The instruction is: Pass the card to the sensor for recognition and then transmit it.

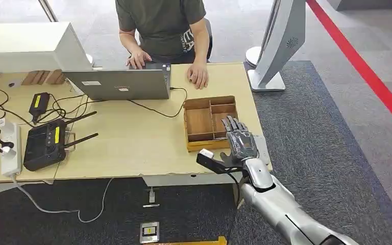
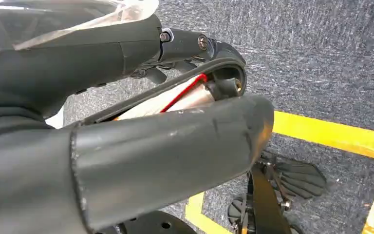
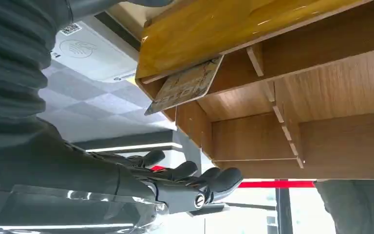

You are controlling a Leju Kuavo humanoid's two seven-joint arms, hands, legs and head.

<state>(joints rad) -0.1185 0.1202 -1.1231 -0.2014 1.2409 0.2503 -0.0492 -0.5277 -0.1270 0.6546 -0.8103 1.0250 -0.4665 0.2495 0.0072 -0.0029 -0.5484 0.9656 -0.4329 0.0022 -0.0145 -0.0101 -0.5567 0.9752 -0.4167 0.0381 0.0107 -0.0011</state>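
Observation:
A card (image 3: 185, 85) leans tilted against a wall inside one compartment of the wooden divided box (image 1: 200, 121), which stands near the table's right front corner. My right hand (image 1: 240, 145) hovers over the box's near right corner, fingers (image 3: 209, 180) stretched out and apart, thumb out to the side, holding nothing. A flat white sensor pad (image 3: 90, 53) with a printed symbol lies on the table beside the box, on its right. My left hand (image 2: 175, 146) hangs over the carpet and yellow floor tape, its thumb and fingers apart with nothing in them.
A person sits at the far side of the table (image 1: 132, 148), hands at a grey laptop (image 1: 120, 84). A black controller (image 1: 46, 143), a power strip (image 1: 10, 148) and cables lie at the left. A white stand (image 1: 278, 46) rises by the back right corner.

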